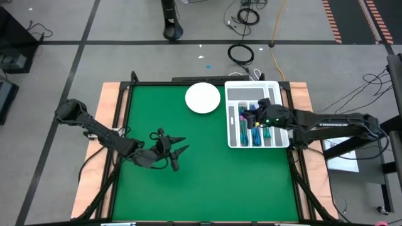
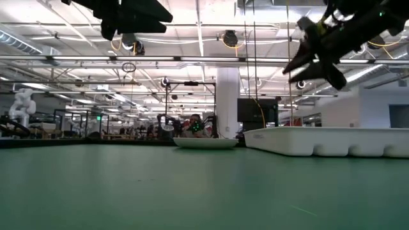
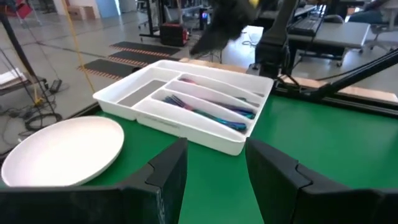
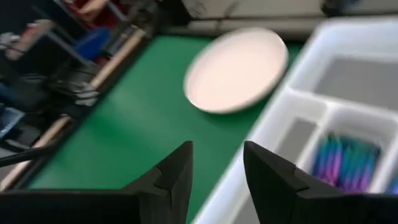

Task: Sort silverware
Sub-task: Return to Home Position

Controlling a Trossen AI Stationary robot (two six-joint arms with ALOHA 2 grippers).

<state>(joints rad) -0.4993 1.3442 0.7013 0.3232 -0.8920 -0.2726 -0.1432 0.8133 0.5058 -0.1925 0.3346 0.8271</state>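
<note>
The silverware [image 1: 257, 133] lies sorted in the slots of the white tray [image 1: 236, 94] at the table's far right; it also shows in the left wrist view [image 3: 214, 111] and the right wrist view [image 4: 346, 159]. My right gripper [image 1: 250, 116] hangs open above the tray with nothing between its fingers [image 4: 217, 155]; in the low view [image 2: 308, 61] it is well clear of the tray. My left gripper [image 1: 182, 145] hovers open and empty over the middle of the green mat, facing the tray [image 3: 214, 155].
A white round plate [image 1: 203, 98] sits on the mat just left of the tray, near the far edge. The green mat [image 1: 207, 188] is bare across its near half. Wooden borders and the dark frame run along the table's sides.
</note>
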